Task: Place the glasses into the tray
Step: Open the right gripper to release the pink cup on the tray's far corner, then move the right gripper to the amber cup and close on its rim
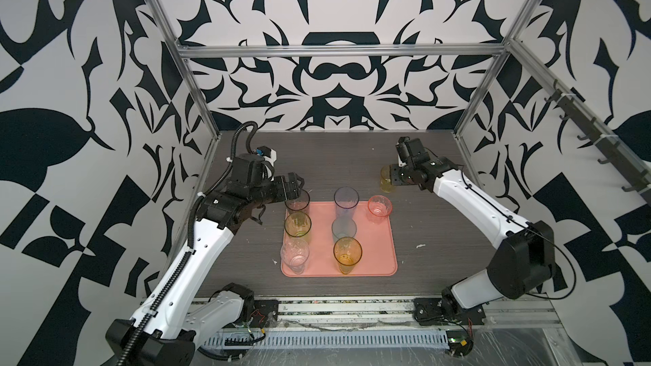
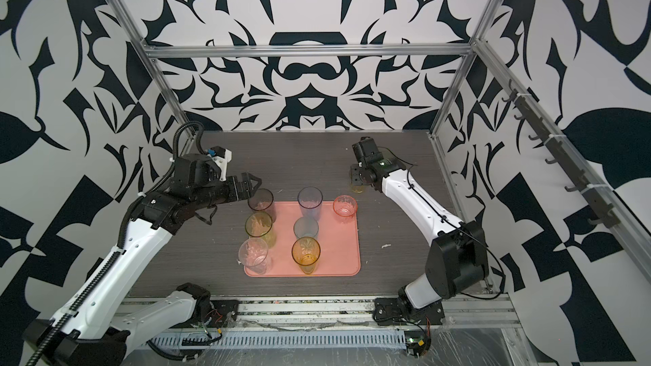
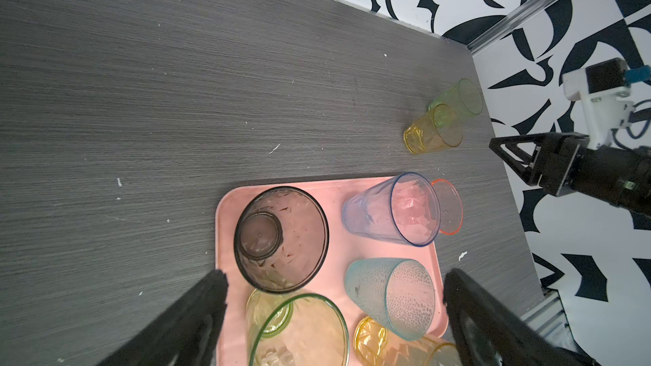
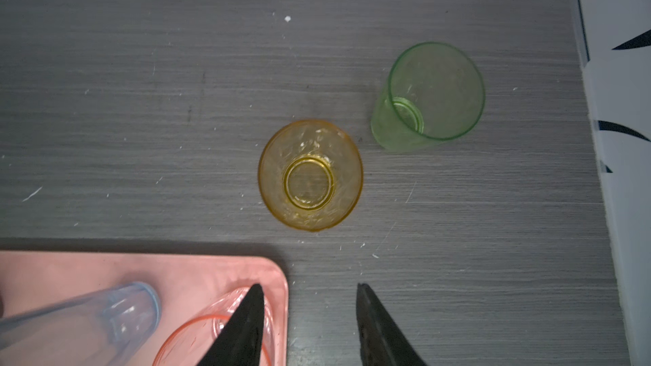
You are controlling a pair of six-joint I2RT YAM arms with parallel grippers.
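Note:
The salmon-pink tray (image 1: 374,252) lies mid-table with several glasses standing on it: smoky grey (image 1: 297,202), green (image 1: 298,225), clear (image 1: 294,255), tall blue (image 1: 346,202), teal (image 1: 344,230), amber (image 1: 347,254) and pink (image 1: 379,208). Off the tray, a short yellow glass (image 4: 310,174) and a green glass (image 4: 429,96) stand on the table at the back right. My right gripper (image 4: 310,297) hangs open and empty between the tray's corner and the yellow glass. My left gripper (image 3: 336,276) is wide open above the grey glass (image 3: 281,241), holding nothing.
The dark wood-grain table (image 1: 331,156) is bare behind the tray but for the yellow and green glasses. Patterned walls and metal frame posts (image 1: 200,107) close in the back and sides. A rail with cable ducts (image 1: 317,339) runs along the front edge.

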